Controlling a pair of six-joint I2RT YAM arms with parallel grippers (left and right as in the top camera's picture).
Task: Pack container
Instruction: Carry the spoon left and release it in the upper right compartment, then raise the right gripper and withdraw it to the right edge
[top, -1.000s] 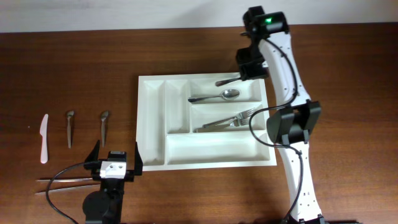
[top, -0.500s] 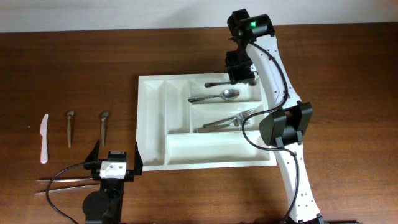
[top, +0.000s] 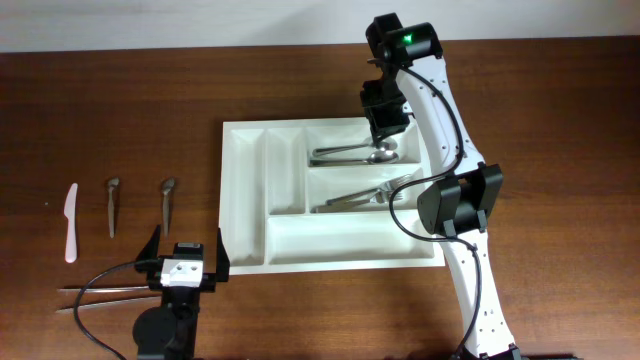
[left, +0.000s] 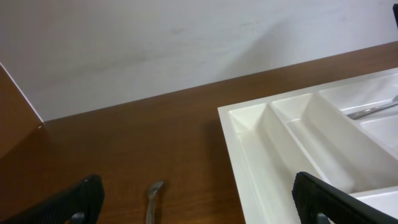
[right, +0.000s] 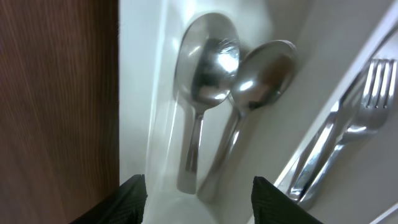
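Observation:
The container (top: 226, 200) is a large white compartmented tray in the middle of the table. Two metal spoons (top: 355, 153) lie side by side in its top wide compartment, and forks (top: 365, 195) lie in the one below. My right gripper (top: 385, 120) hovers over the spoon bowls, open and holding nothing. In the right wrist view the two spoons (right: 208, 56) rest on the tray floor ahead of my right gripper (right: 205, 202), with the forks (right: 348, 124) to the right. My left gripper (top: 185, 250) stands open near the front edge, left of the container (left: 249, 118).
On the bare wood at the left lie a white plastic knife (top: 71, 222) and two small metal spoons (top: 112, 205) (top: 167, 203). Thin metal sticks (top: 100, 293) lie by the left arm's base. One spoon (left: 152, 199) shows between the left fingers.
My right gripper moved left over the top compartment and opened. The spoon it carried now lies beside the other spoon. The left arm has not moved.

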